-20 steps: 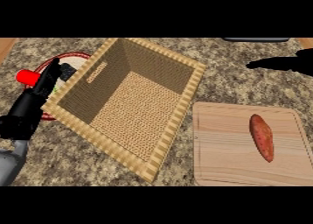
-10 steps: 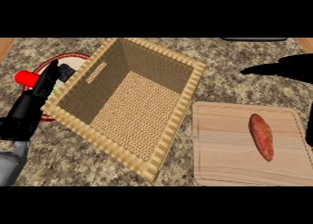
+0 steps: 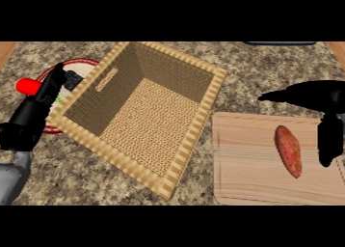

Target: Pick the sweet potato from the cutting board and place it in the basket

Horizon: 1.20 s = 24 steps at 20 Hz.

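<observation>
An orange-brown sweet potato (image 3: 288, 150) lies lengthwise on the pale wooden cutting board (image 3: 243, 169) at the lower right. My right hand (image 3: 325, 103) hovers over the board's upper right corner, open, fingers pointing left and thumb hanging down just right of the potato, not touching it. A large woven basket (image 3: 143, 108) with tall walls stands in the middle, left of the board. My left hand (image 3: 33, 116) rests at the far left edge beside the basket, fingers straight and pointing up.
A red-rimmed plate (image 3: 54, 77) with a red object (image 3: 27, 86) sits behind my left hand, partly hidden by the basket. A dark item (image 3: 278, 43) shows at the top edge. The counter is speckled granite.
My right hand has come in from the right edge, moving left and down toward the cutting board, its thumb now beside the sweet potato. The left hand has stayed still.
</observation>
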Each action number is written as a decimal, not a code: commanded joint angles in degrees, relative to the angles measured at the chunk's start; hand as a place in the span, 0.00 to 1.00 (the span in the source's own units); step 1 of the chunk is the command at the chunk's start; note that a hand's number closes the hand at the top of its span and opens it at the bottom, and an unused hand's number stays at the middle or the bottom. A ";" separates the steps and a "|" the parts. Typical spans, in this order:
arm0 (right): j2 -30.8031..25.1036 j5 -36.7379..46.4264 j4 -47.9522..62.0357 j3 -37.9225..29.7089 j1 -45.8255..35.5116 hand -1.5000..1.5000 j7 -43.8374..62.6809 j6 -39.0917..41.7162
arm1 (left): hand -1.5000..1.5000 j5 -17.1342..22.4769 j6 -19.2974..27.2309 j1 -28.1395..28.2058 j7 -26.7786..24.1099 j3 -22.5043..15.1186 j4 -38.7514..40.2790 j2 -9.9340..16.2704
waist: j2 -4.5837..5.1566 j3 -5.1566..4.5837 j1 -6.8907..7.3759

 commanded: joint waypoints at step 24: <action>9.53 32.18 11.13 -5.20 11.94 0.00 -24.25 -11.22 | 0.50 -6.93 -7.88 1.50 2.93 8.56 -3.08 -6.14 | -0.11 -0.01 -0.16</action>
